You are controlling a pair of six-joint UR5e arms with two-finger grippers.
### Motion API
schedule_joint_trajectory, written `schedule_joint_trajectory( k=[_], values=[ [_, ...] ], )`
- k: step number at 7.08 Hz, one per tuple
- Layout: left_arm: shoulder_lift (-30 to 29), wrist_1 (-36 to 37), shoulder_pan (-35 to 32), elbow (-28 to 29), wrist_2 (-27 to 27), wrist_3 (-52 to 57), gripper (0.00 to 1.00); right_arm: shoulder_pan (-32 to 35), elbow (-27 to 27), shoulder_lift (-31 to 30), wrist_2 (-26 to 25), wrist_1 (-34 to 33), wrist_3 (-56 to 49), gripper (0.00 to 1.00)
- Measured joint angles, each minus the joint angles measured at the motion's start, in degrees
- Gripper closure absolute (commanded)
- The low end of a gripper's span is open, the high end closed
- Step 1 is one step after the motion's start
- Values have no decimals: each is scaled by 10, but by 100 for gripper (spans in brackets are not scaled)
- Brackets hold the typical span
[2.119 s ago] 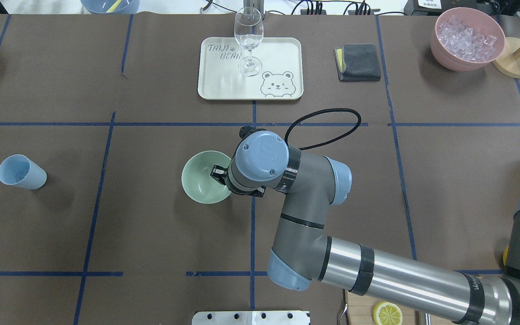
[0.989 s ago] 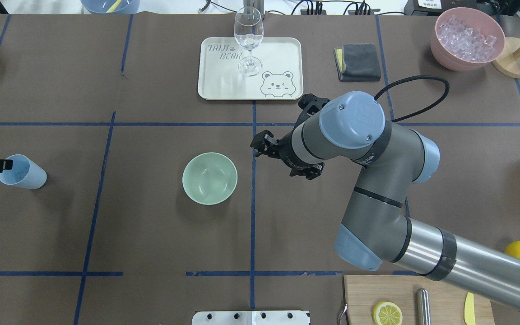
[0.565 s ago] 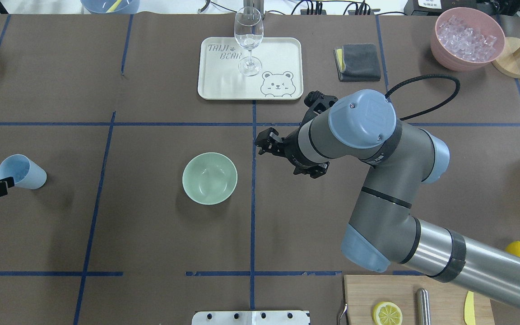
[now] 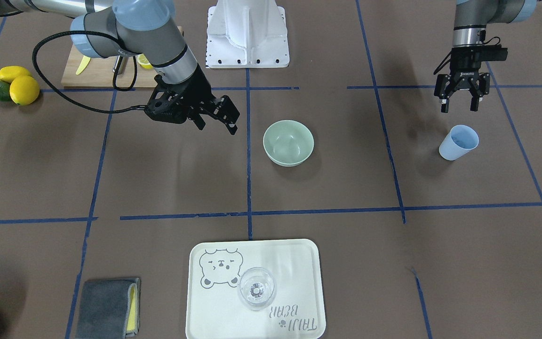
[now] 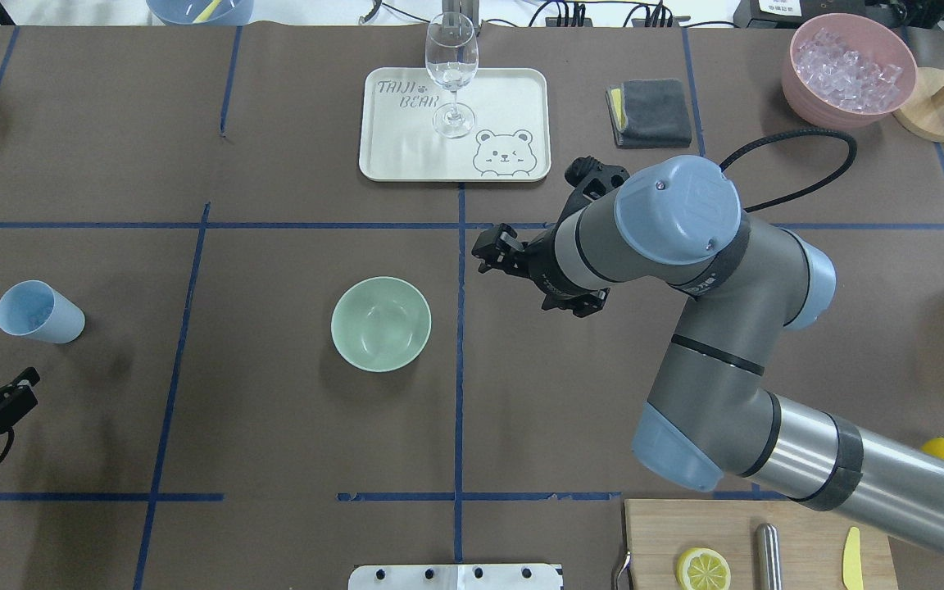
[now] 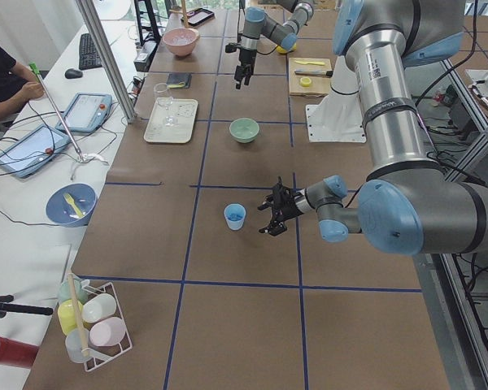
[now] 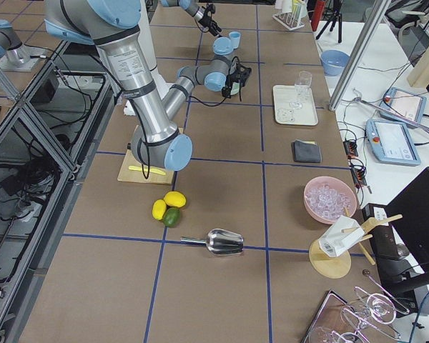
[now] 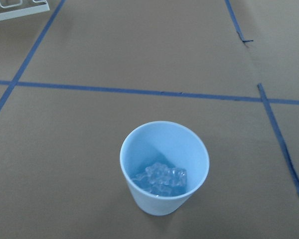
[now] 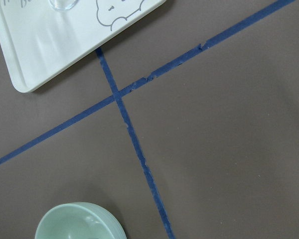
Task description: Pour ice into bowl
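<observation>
Mint-green bowl (image 5: 381, 324) is sitting empty, ice (image 8: 162, 178) is lying in a blue cup (image 8: 154, 201) well apart from it; left gripper (image 4: 458, 107) and right gripper (image 4: 217, 123) are both hanging spread, so no pouring yet.

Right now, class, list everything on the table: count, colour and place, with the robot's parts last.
bowl: one, mint green, table centre, empty.
cup: one, light blue, robot's left side, ice inside.
glass: one, clear, on the cream tray.
cloth: one, grey, beside the tray.
pink container: one, far right, holds clear pieces.
lemons: two, yellow, near the wooden board.
left pincer: one, black, open, by the cup.
right pincer: one, black, open, beside the bowl.
</observation>
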Motion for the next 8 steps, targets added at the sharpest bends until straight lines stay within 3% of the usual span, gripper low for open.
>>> schedule_joint_trajectory(
  k=[3, 5, 8],
  values=[
    [-65, -4, 10, 76, 87, -3, 1, 42, 34, -19, 25, -5, -9, 0],
    [-98, -4, 11, 110, 108, -1, 1, 108, 74, -77, 97, -12, -76, 0],
    [-124, -4, 8, 148, 124, 4, 2, 128, 84, -101, 122, -13, -107, 0]
  ],
)
